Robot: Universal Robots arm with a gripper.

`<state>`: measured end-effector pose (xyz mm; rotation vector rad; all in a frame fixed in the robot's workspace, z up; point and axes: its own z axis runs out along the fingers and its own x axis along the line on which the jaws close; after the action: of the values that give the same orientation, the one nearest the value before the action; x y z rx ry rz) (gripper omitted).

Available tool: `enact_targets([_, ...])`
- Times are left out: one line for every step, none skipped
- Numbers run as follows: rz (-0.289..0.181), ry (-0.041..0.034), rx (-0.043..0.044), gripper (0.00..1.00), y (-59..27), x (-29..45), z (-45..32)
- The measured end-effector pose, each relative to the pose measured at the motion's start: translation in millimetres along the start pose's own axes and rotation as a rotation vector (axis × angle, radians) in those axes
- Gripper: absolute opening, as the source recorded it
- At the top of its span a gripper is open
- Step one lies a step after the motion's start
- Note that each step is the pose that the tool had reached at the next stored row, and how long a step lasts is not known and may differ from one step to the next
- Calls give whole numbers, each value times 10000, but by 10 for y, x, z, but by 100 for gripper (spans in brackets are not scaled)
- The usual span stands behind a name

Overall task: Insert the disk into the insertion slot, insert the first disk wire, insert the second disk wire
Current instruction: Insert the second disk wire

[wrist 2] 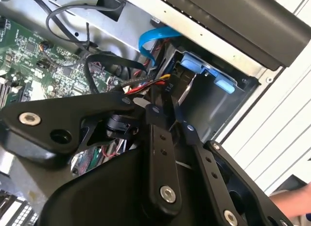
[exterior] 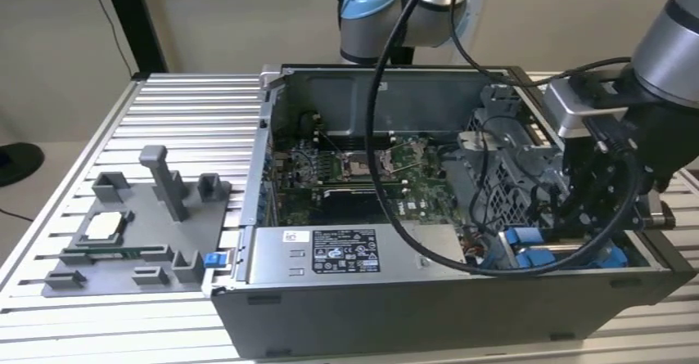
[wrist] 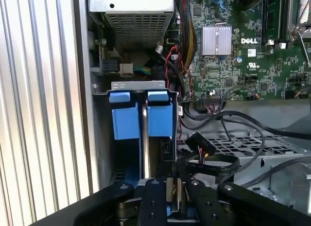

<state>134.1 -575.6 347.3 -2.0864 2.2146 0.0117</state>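
Ribbed metal desk (exterior: 164,102) holds an open grey PC case (exterior: 437,315) w/ a green board (wrist: 252,51) inside. Black pincer (wrist 2: 163,102) is down in the case's corner at the exterior view's right, fingers (wrist 2: 158,138) together on a small black plug (wrist 2: 170,87) w/ red and yellow wires. Flat disk (wrist: 144,133) sits in the slot (wrist: 138,85), between shiny blue plastic tabs (wrist: 125,120), close to the pincer.

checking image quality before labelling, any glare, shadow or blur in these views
Exterior view: even light, arm soft-edged up close. First wrist view: bright sheen on the heatsink, bay beneath the blue tabs in shadow. Second wrist view: gripper dark against the lit motherboard.
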Motion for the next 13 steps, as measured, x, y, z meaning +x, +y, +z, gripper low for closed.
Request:
enact_targets([-1, 5, 0, 100, -3, -4, -38])
enact_targets([0, 3, 0, 100, -4, -6, -68])
enact_targets([0, 3, 0, 100, -6, -8, -101])
enact_targets([0, 6, 0, 100, -8, -11, -133])
enact_targets([0, 1, 0, 100, -10, -13, -169])
enact_targets([0, 2, 0, 100, -13, -16, -207])
enact_targets([-1, 5, 0, 100, -15, -19, -244])
enact_targets([0, 3, 0, 100, -17, -22, -276])
enact_targets([0, 3, 0, 100, -19, -24, -307])
enact_targets([0, 4, 0, 100, -21, -27, -339])
enact_targets([0, 3, 0, 100, -23, -29, -367])
enact_targets([-1, 5, 0, 100, -25, -31, -391])
enact_targets([0, 3, 0, 100, -25, -32, -405])
